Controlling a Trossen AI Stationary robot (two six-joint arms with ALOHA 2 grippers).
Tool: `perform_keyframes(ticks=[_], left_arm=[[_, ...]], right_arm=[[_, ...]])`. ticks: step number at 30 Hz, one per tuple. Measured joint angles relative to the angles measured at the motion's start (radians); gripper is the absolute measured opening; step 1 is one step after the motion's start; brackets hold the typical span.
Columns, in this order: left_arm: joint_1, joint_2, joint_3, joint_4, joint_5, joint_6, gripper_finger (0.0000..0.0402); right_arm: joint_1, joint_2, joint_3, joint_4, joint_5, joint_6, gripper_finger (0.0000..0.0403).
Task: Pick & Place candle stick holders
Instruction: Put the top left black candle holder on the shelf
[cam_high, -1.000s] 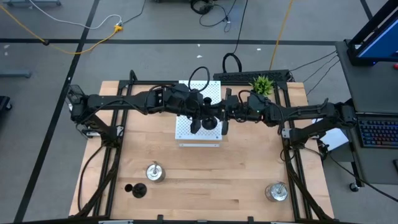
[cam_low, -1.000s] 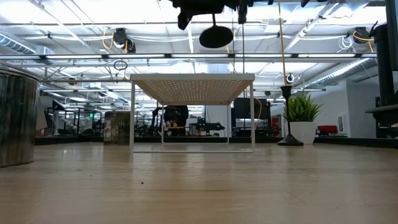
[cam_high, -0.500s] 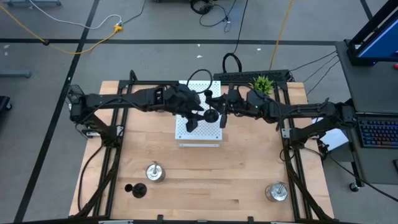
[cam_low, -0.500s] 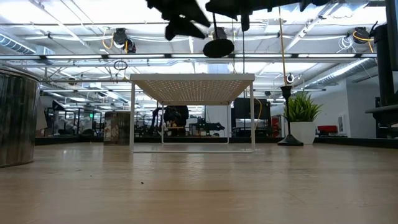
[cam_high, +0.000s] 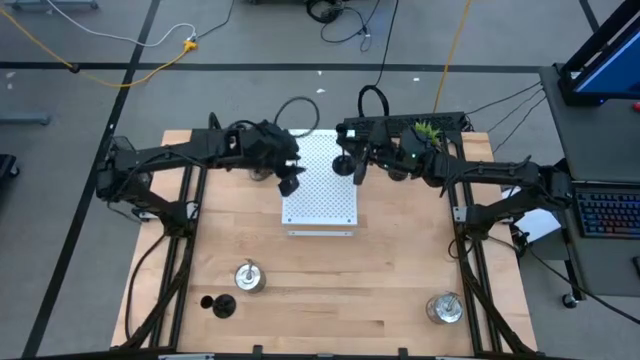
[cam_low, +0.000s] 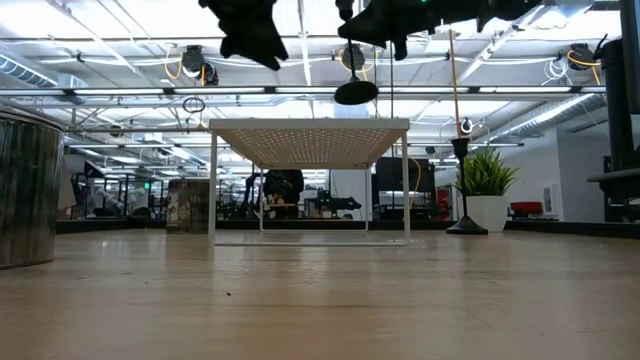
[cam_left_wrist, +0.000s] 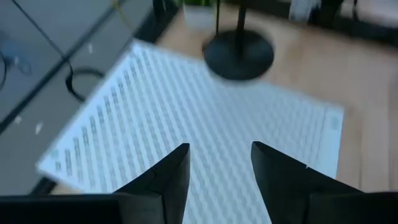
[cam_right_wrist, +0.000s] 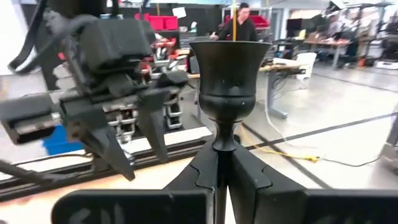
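Right gripper (cam_right_wrist: 222, 180) pinching black candle holder (cam_right_wrist: 228, 81) above board (cam_high: 320, 185) far edge; left gripper (cam_left_wrist: 219, 163) spread, empty.

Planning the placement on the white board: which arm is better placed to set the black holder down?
The right. Its tool is shut on the black holder above the white board; the left tool is open and holds nothing.

Grey floor (cam_high: 120, 100) with yellow cable (cam_high: 130, 72); ceiling trusses (cam_low: 120, 92), bright lights; red bins (cam_right_wrist: 165, 23).
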Motion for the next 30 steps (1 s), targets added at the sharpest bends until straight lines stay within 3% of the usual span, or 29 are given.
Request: perform_keyframes(ticks=[4, 10, 15, 21, 30], left_arm=[[0.032, -0.035, -0.078, 0.001, 0.012, -0.027, 0.0156], [0.072, -0.105, -0.219, 0.186, 0.082, -0.068, 0.0137], [0.097, -0.192, -0.319, 0.275, 0.093, -0.080, 0.0131], [0.145, -0.352, -0.449, 0.334, 0.096, -0.081, 0.0133], [0.278, -0.562, -0.575, 0.343, 0.103, -0.081, 0.0133]], right_arm=[[-0.044, 0.000, 0.000, 0.038, -0.045, -0.007, 0.0008], [-0.102, 0.031, -0.001, 0.095, -0.100, -0.002, 0.0008], [-0.141, 0.125, 0.000, 0.253, -0.211, 0.066, 0.0008], [-0.177, 0.209, 0.000, 0.317, -0.208, 0.055, 0.0008], [-0.227, 0.225, -0.001, 0.323, -0.174, 0.048, 0.0008]])
